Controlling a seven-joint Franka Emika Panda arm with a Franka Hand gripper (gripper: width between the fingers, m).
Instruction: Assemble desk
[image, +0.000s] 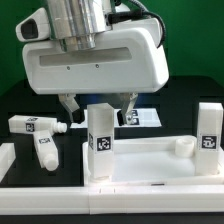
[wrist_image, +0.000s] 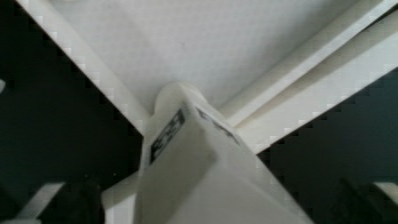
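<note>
**DESK KIT, WHITE PLASTIC: TWO LEGS UPRIGHT ON PANEL, JAWS APART**

Flat white plastic rimmed tabletop panel (image: 150, 172) lying on black table (image: 12, 108), near side of scene. Short white square post leg with black-and-white tag (image: 101, 140) standing upright on panel, towards the exterior view's left; seating in its socket not discernible. Two-finger gripper (image: 97, 103) directly above leg, fingers spread either side of its top, apparently clear of it. Probably light, stiff, smooth-faced and somewhat slippery. Best taken across two opposite flat faces near upper end, squarely, to avoid tilting.

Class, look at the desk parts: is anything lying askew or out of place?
Two loose legs lie on their sides at the exterior view's left, off the tabletop panel, while two upright legs stand. Nothing looks broken.
</note>
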